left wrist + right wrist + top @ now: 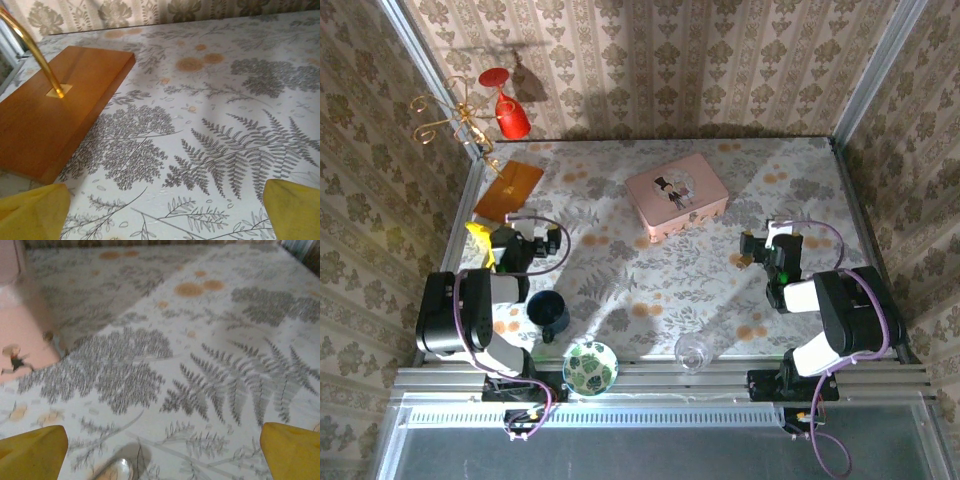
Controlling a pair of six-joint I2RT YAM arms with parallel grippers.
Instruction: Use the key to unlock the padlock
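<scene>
Left end effector (161,212): jaws wide, holding nothing, over bare bench (210,100) beside wooden base (55,115). Farther right: mug (548,312), bowl (590,367), shut pink box (677,195), glass (691,352), all apart. Right end effector (162,455): wide, nothing gripped. The padlock (120,471), blurred, lies on the bench just beneath it.

The worktop (225,100) has a matt, fern-printed covering. At the left of the left wrist view, a smooth, satin wooden base (50,110) carries a glossy brass-coloured metal rod (35,52). The left fingers (30,212) look matt yellow. In the upper left of the overhead view, a red goblet (513,122) looks glossy.
</scene>
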